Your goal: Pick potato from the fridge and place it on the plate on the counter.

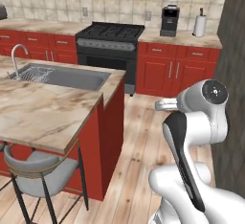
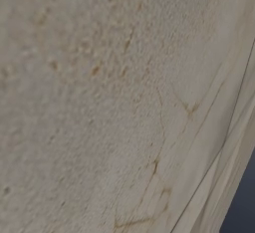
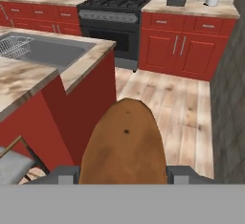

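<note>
Now my gripper [image 3: 122, 173] is clamped on the potato [image 3: 123, 144], mid-carry over the floor, and I judge I next need to find the plate on the counter [image 3: 191, 8].

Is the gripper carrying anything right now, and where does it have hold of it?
Yes: the potato, clamped across its sides between the two fingertips, its rounded end sticking out ahead of the gripper.

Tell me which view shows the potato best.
The hand view: the potato sits large and close between the gripper fingers, its brown skin plain. The left base view gives kitchen and arm, the right base view a blurred beige surface; neither helps with it.
</note>
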